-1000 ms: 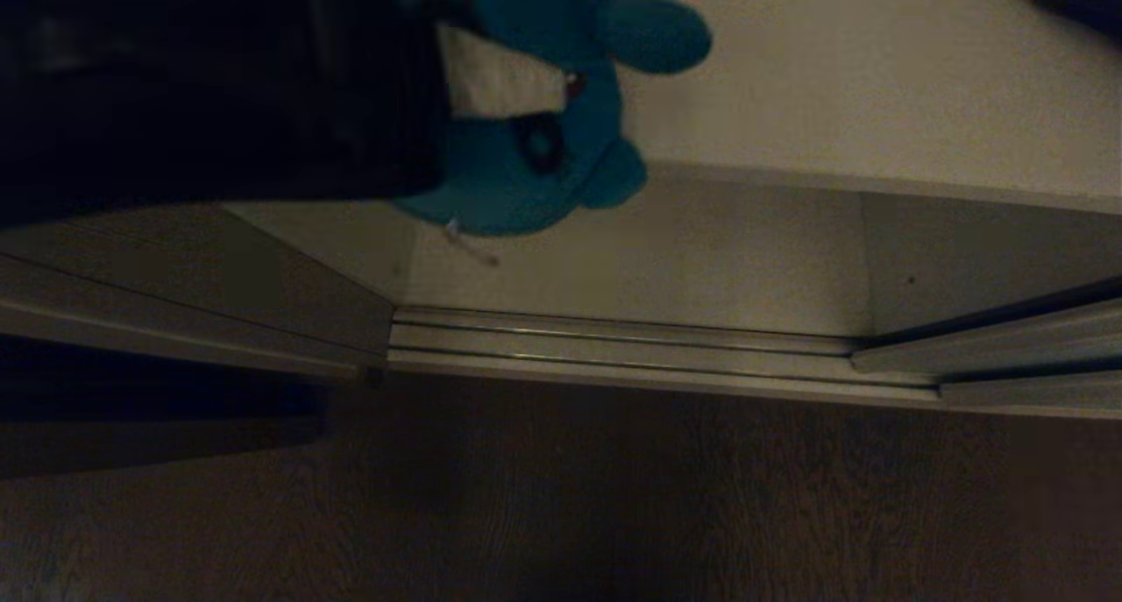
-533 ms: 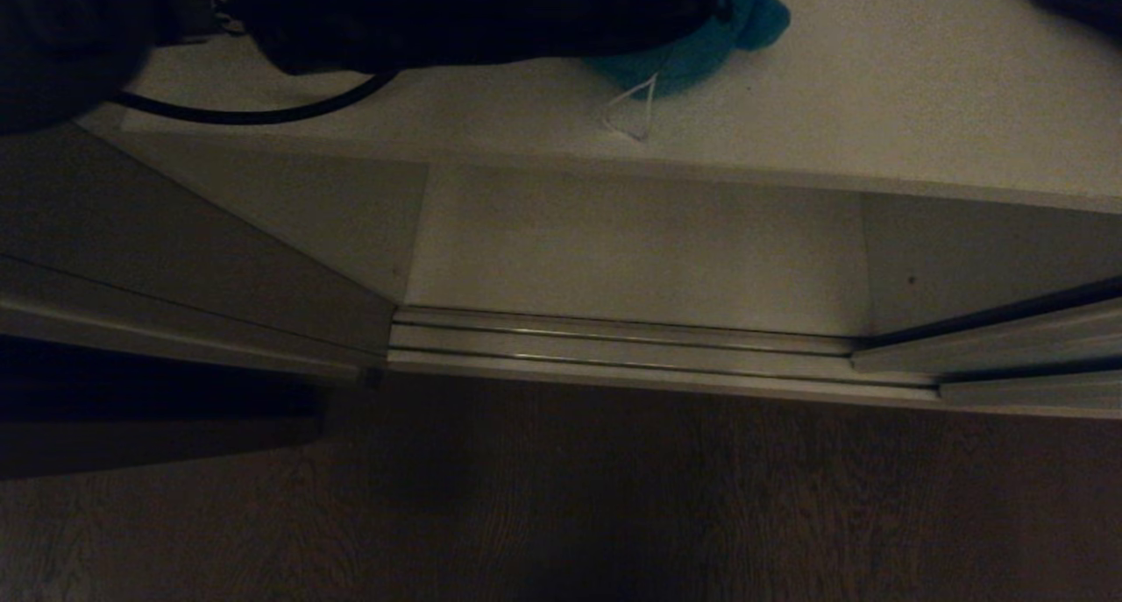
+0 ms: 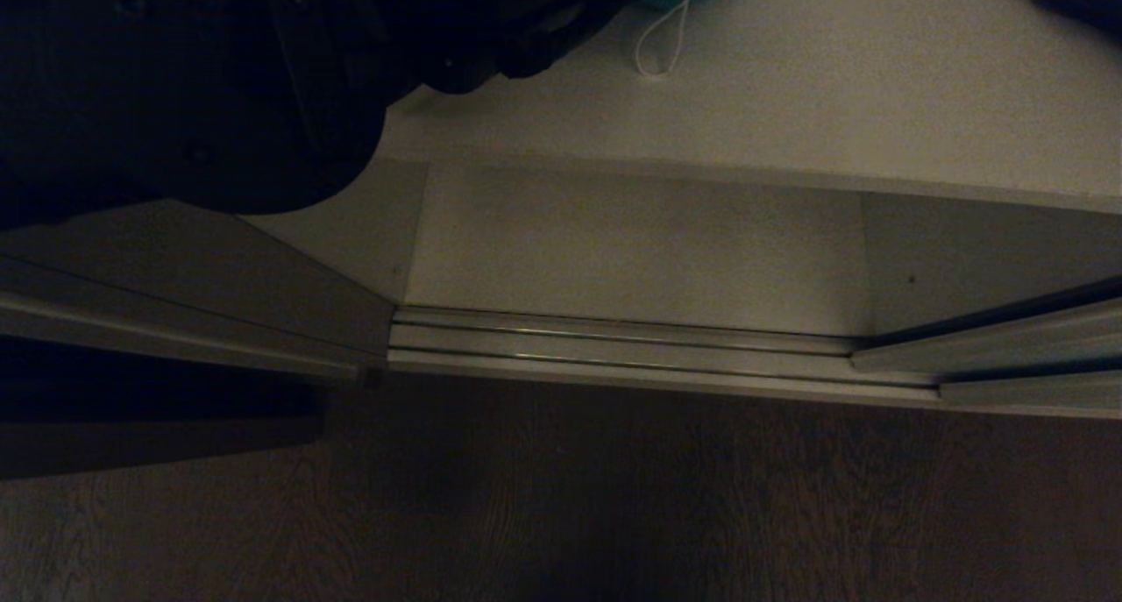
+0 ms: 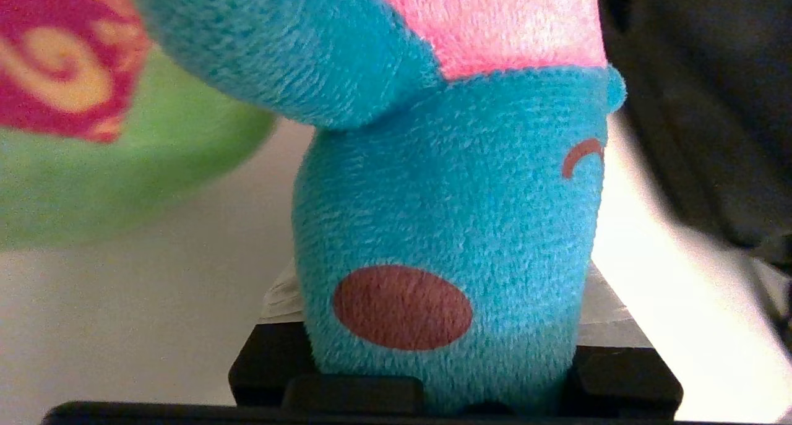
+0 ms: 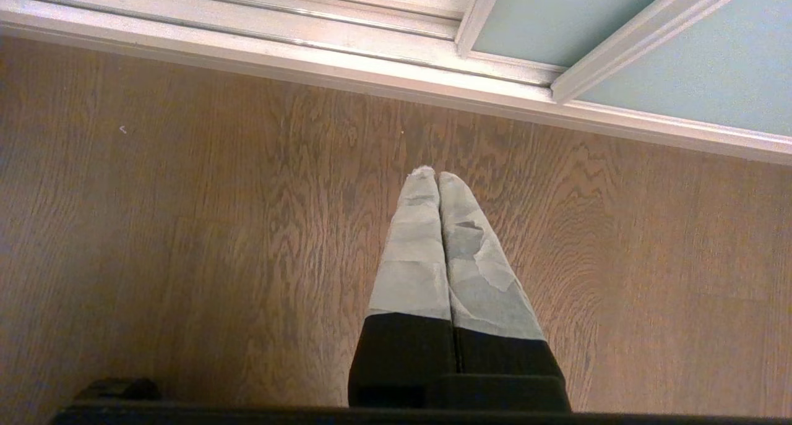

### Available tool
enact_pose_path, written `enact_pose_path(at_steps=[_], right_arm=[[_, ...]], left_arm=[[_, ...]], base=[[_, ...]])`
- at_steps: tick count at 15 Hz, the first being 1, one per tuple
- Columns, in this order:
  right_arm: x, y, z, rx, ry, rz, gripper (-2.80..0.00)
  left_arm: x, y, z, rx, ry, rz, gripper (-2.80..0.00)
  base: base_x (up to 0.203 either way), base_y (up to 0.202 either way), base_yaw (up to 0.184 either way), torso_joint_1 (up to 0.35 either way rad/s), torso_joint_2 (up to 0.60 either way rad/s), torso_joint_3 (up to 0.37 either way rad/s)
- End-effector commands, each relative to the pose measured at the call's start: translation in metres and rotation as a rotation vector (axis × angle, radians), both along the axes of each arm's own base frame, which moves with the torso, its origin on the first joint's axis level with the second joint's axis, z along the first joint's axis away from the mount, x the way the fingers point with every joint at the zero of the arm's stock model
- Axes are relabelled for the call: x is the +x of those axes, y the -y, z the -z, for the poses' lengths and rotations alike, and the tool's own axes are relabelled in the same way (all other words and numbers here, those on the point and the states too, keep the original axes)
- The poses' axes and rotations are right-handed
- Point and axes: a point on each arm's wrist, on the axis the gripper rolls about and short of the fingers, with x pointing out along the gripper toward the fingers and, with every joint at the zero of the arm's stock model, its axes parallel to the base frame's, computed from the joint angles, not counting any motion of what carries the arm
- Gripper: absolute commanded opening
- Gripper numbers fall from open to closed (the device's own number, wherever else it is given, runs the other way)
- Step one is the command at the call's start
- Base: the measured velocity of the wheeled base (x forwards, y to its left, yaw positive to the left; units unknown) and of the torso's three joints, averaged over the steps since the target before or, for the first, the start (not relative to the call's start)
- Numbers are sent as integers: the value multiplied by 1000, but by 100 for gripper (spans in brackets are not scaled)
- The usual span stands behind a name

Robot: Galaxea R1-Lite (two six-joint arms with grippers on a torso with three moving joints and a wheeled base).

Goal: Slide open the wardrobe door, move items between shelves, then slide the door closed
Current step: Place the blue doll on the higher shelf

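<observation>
The left gripper is carrying the teal plush toy deeper over the upper shelf, its jaws partly closed and pressed into the toy's body. A second ago the toy was hanging past that shelf's front edge, over the lower shelf; now only a sliver of teal and its white hang loop are showing at the far side of the upper shelf, behind the dark left arm, which is reaching in across it. In the left wrist view the green plush toy is sitting just beside the teal one, seemingly on the same shelf, though it is too blurred to be sure. The transfer looks close to its put-down. The sliding wardrobe door is standing open beyond the shelf, and the right gripper is hanging pressed together and empty over the wooden floor in front of it.
</observation>
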Motion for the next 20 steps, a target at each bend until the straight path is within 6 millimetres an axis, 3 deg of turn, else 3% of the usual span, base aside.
enact_pose_path(at_steps=[1, 4, 9, 20], right_arm=[[0, 0, 0, -1, 0, 0, -280], [0, 0, 0, -1, 2, 0, -280], [0, 0, 0, -1, 0, 0, -280], [0, 0, 0, -1, 0, 0, -280]], left_arm=[[-7, 10, 3, -1, -8, 37, -280], [-11, 27, 12, 26, -26, 72, -280], [6, 46, 33, 22, -50, 18, -280], [20, 40, 31, -46, 19, -25, -280]], base=[[0, 0, 0, 0, 0, 0], [0, 0, 0, 0, 0, 0], [0, 0, 0, 0, 0, 0], [0, 0, 0, 0, 0, 0]])
